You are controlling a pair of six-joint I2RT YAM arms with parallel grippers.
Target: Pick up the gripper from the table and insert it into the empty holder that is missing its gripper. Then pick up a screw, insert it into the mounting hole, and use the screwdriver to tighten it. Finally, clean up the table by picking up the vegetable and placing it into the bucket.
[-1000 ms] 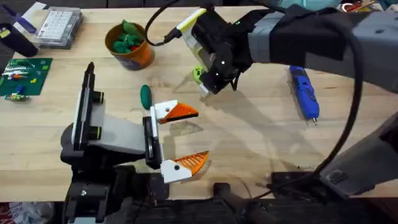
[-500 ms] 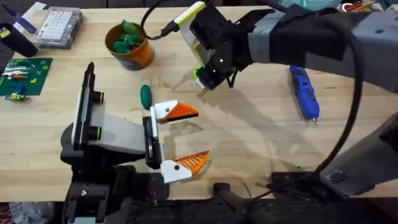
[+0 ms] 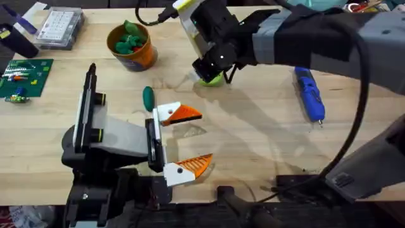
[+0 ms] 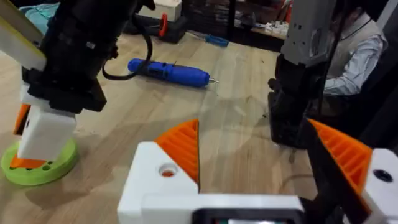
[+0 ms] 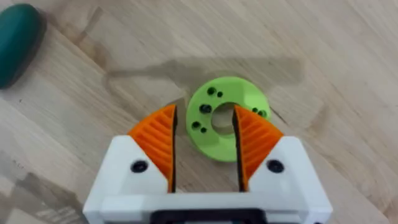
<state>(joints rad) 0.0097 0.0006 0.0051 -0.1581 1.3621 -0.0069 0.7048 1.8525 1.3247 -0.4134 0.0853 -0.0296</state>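
The right pincer (image 5: 204, 146) is hovering partly open just above a lime-green ring lying flat on the surface (image 3: 266, 145) near its far edge, gripping nothing. The left pincer (image 3: 183, 140) is standing wide open and empty near the near edge. The bucket (image 3: 131, 45) is sitting toward the far-left corner; the screwdriver (image 3: 309, 94) is lying toward the right edge.

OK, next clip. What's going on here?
The right arm reaches across the table, and its pincer hangs open over a lime-green ring-shaped disc, orange pads either side of its centre hole. The left pincer sits open near the table's front and holds nothing. The blue screwdriver lies untouched on the right. The orange bucket already holds green pieces, and a dark green piece lies loose on the wood.
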